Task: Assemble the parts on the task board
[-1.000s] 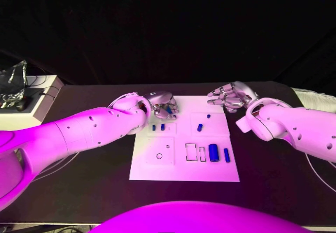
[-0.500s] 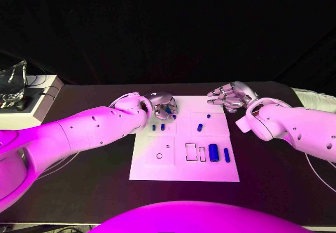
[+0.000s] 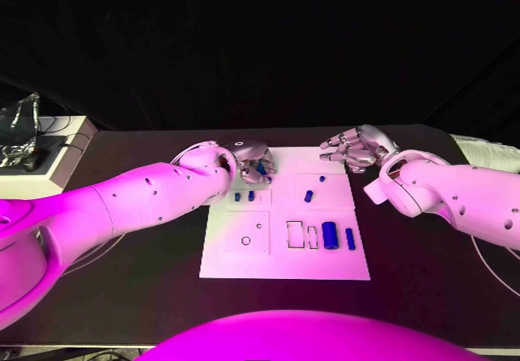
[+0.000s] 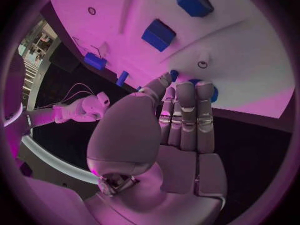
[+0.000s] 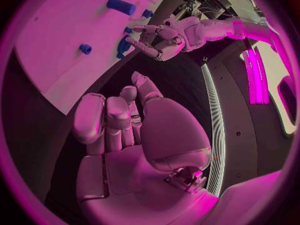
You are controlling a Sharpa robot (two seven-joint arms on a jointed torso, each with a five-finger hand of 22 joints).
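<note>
The silver left hand (image 3: 252,161) reaches for a small blue part (image 3: 260,170) at the white task board's (image 3: 285,259) upper-left corner; the silver right hand (image 3: 353,150), fingers curled, holds nothing at upper right.

The head camera looks forward and down onto the black table (image 3: 130,301), taking in the whole flat white task board (image 3: 284,259) from some way off. The left wrist camera sits close behind the silver many-fingered left hand (image 4: 172,122), facing along its fingers onto the board's far end. The right wrist camera sits just as close behind the silver right hand (image 5: 122,122). Both wrist views share the board and its small blue parts (image 5: 120,6) with the head view.
</note>
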